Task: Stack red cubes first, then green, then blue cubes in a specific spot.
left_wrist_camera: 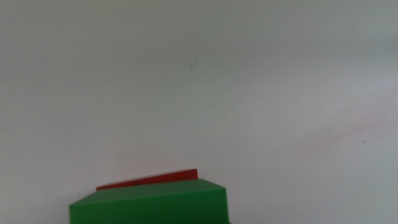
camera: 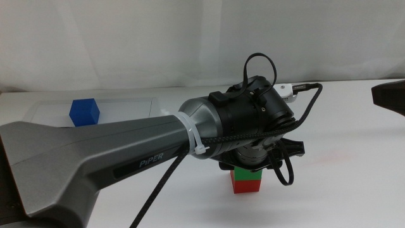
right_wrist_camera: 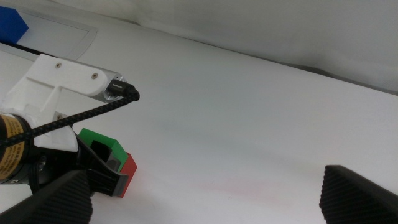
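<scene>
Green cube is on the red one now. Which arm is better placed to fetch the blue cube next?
Probably left. The blue cube sits on the plate at the table's left, the side the left gripper comes from; that gripper is over the green cube and red cube. The right gripper waits far right.

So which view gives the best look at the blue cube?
The middle view: the blue cube shows whole there, sitting on the grey-framed plate beyond the left arm. The right wrist view catches only a corner of it at the picture's edge. The left wrist view shows none of it.
</scene>
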Controlling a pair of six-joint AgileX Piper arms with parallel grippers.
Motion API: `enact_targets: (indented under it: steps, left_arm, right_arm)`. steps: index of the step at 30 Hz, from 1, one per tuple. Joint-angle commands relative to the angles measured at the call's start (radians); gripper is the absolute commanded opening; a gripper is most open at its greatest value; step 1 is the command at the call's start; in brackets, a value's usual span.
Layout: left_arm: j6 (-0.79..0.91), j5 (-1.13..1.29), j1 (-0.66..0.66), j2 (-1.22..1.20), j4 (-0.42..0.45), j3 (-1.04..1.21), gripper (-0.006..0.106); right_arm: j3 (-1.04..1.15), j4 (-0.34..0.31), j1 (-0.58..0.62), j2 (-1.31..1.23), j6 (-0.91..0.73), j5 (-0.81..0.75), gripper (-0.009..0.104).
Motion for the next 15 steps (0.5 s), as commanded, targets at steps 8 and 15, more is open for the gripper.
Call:
enact_targets:
  steps: [8, 15]
  left_arm:
    - [-0.032, -0.021, 0.004, 0.008, -0.001, -0.007, 0.004]
    - [-0.032, -0.005, 0.004, 0.008, 0.043, -0.007, 0.047]
  right_arm:
    - [0.004, 0.009, -0.002, -0.002, -0.005, 0.002, 0.103]
    - [0.004, 0.009, -0.002, -0.002, -0.005, 0.009, 0.103]
